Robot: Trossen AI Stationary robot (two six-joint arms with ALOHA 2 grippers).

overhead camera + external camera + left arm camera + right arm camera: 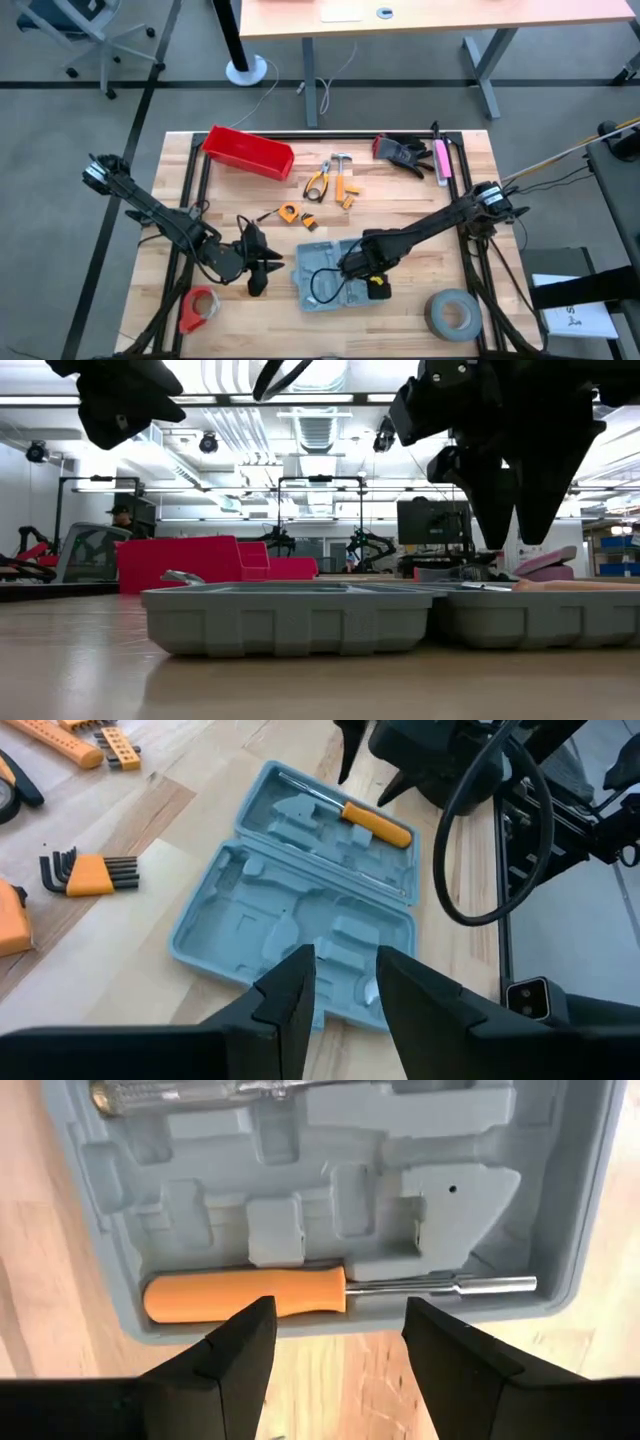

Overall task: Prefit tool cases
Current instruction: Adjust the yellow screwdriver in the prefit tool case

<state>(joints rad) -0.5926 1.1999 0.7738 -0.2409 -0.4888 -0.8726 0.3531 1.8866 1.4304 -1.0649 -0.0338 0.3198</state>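
Right tool (340,1342) gapes; left tool (345,992) slightly parted.

red bin (248,152) | tape roll (451,314) | black gloves (402,152) | hex keys (87,873)

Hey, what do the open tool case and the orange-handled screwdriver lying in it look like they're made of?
The tool case looks like moulded grey-blue plastic with a matte finish: its recesses have soft, rounded edges and no shine. The screwdriver seems to have a smooth orange plastic handle, though it could be rubbery, and a bright metal shaft that reflects light.
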